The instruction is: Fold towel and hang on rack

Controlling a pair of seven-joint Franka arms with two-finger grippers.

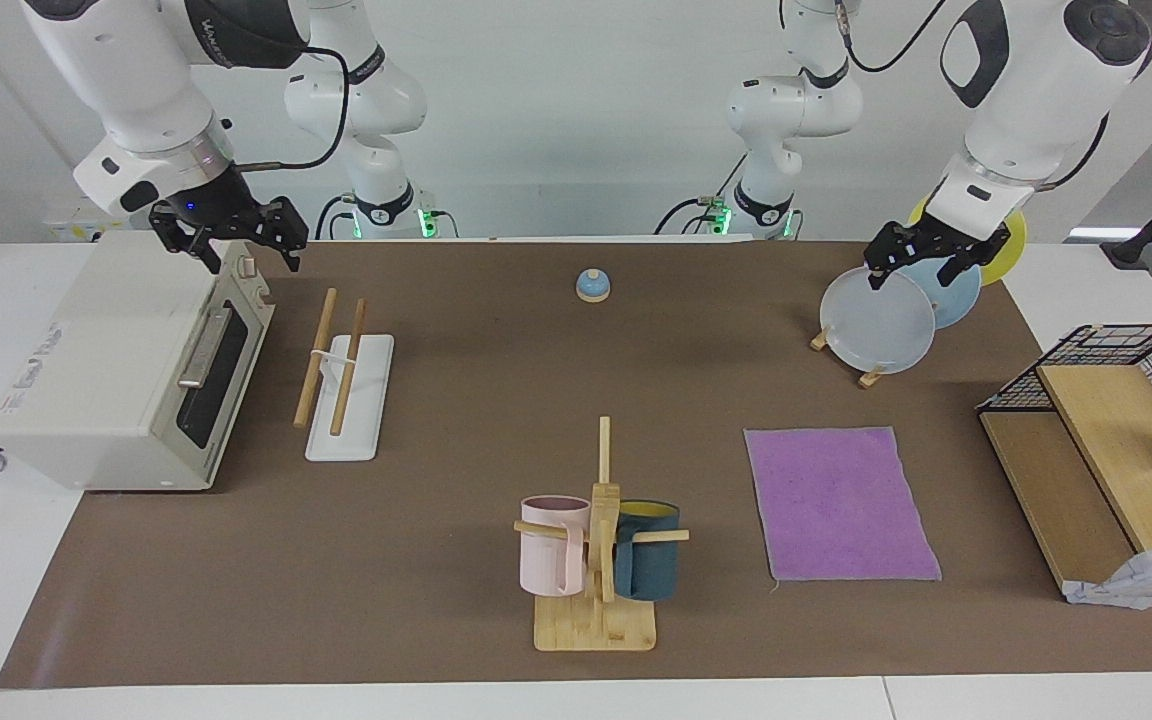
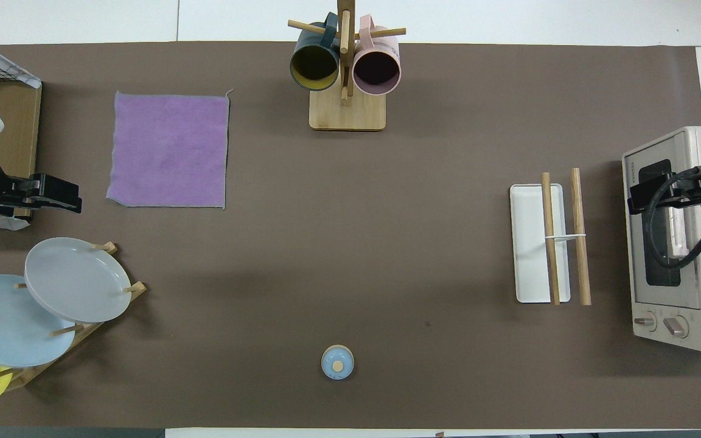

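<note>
Nearest the robots: small blue bell (image 1: 593, 286) at mid-table, untouched. Plate stand (image 1: 876, 377) with three plates at the left arm's end.

Left gripper (image 1: 926, 262) hangs in the air over the plates, fingers open, holding nothing. Right gripper (image 1: 231, 238) hangs over the oven (image 1: 126, 370) at the right arm's end, fingers likewise open and empty. Both sit high and off to the ends, which reads as a waiting pose that leaves the middle free; no step of the task begun.

Rack (image 1: 348, 385): white base, two dowels running away from the robots, just beside the oven's front. The bars stand up off the base, so a folded cloth could drape over them.

Towel (image 1: 839, 503) lies farther out, toward the left arm's end, well apart from the rack. Flat, unfolded, purple face up, edges free all round. Judged: the left arm is the natural one to start the fold, then the cloth must cross the table.

Farthest: mug tree (image 1: 598, 540) with a pink and a dark mug, mid-table. Wooden shelf with wire basket (image 1: 1086, 440) at the left arm's end.

Surface: brown mat (image 1: 436, 560) over a white table. White wall at the robots' end.
</note>
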